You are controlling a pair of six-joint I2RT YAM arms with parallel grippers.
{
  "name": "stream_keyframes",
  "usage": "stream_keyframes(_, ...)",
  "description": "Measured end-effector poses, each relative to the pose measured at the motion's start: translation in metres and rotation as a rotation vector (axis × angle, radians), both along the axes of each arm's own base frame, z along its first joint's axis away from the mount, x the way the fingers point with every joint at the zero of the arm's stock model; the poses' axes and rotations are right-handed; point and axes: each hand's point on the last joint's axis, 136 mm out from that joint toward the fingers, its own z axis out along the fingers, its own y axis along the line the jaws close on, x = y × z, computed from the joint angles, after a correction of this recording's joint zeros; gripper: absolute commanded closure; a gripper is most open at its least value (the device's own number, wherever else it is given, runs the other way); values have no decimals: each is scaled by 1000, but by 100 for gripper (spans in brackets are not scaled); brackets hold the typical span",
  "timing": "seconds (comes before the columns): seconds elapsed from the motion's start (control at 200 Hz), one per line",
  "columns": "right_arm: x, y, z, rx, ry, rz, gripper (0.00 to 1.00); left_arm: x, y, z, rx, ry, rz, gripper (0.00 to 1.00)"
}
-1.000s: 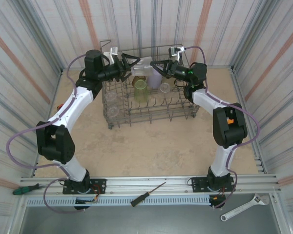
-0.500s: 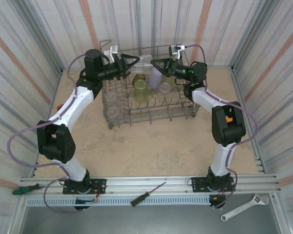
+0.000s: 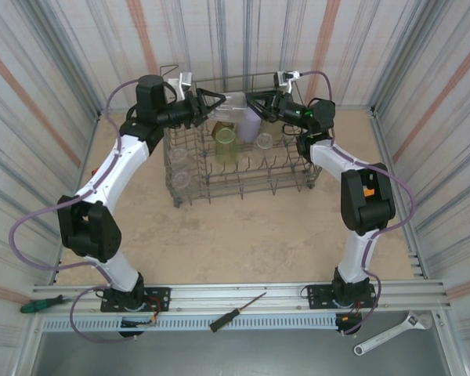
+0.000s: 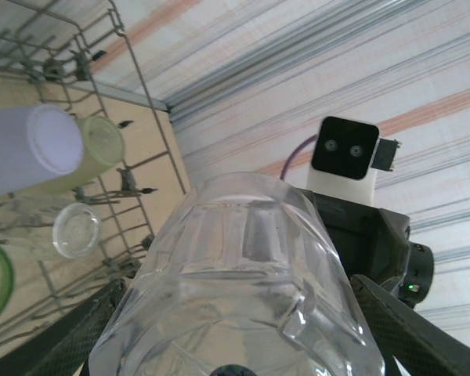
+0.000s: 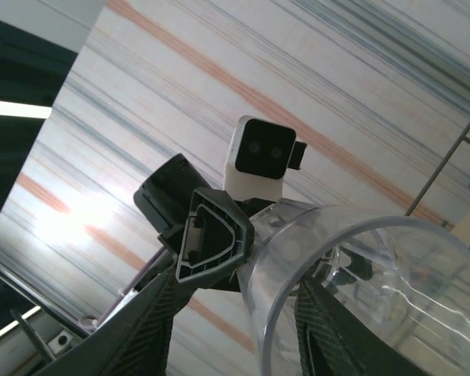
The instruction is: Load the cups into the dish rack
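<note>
Gripping the clear cup (image 4: pixel 243 290), left fingers (image 4: pixel 70 337) hold it between the parted right fingers (image 5: pixel 141 337).

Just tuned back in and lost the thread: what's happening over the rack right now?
Both arms meet above the far side of the dish rack with one clear cup between them. The left pincer is clamped on the cup's sides. The right pincer, at the cup's other end, stands parted, so this looks like a hand-over to the left arm. A lilac cup and a yellow-green cup are among those already in the rack.
</note>
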Motion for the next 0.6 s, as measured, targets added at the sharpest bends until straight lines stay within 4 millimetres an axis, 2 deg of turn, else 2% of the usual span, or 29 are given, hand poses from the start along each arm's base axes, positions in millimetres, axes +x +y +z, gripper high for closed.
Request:
stream_keyframes(0.125, 2, -15, -9, -11, 26, -32, 48, 8, 17, -6, 69, -11, 52, 75)
stream_keyframes(0.281, 2, -27, -20, -50, 59, -65, 39, 16, 39, -11, 179, -29, 124, 78)
stream_keyframes(0.436, -14, -30, -19, -102, 50, -83, 35, 19, 52, -4, 294, -86, 169, 77)
stream_keyframes(0.596, -32, -33, -14, -179, -2, -111, 20, 30, 64, -6, 425, -124, 202, 77)
